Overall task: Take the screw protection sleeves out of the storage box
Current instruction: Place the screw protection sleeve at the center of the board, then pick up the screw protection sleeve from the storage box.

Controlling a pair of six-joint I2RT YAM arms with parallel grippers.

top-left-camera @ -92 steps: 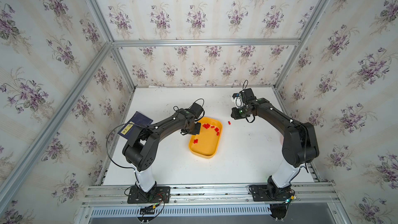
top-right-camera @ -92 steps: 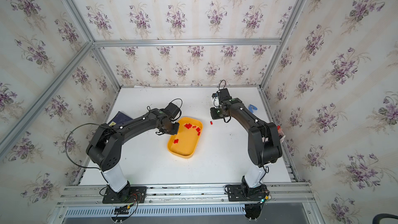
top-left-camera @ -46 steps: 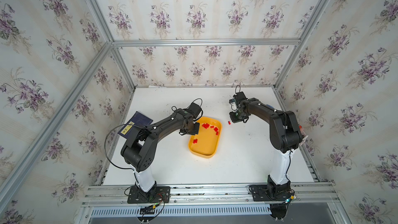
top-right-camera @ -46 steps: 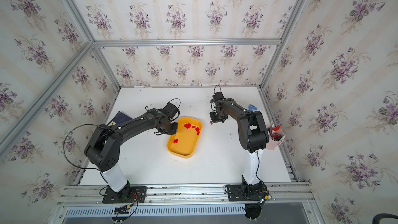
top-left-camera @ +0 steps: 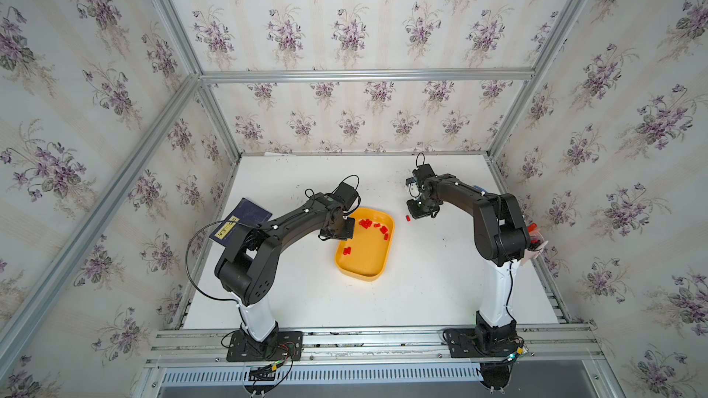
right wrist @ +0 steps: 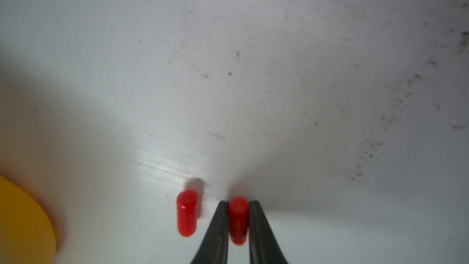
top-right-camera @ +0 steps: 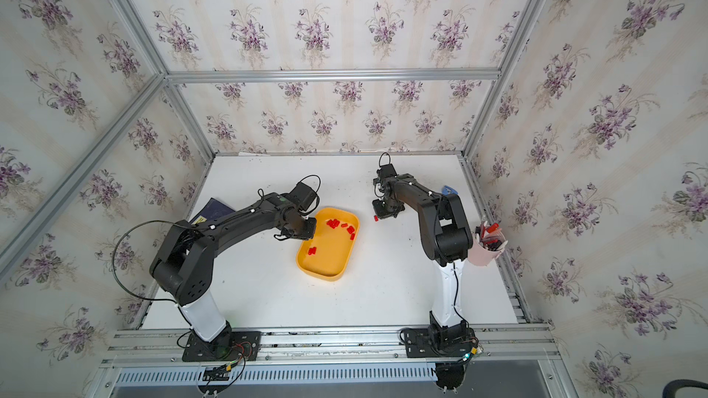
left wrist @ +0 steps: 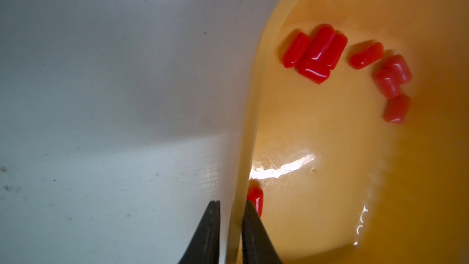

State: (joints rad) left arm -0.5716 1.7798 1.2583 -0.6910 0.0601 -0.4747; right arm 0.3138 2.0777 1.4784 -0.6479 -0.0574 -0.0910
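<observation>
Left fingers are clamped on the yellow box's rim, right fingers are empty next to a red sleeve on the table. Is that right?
Not empty: the right wrist view shows the right fingers closed on a red sleeve, next to a second sleeve on the table. The left fingers are clamped on the storage box rim, as you said.

Box mid-table. Sleeves in it, mostly at the far end. Left gripper astride its left rim. Right of box: loose sleeve on table. Just beside it, second sleeve between right gripper jaws, perhaps touching down. Booklet far left, cup far right.
</observation>
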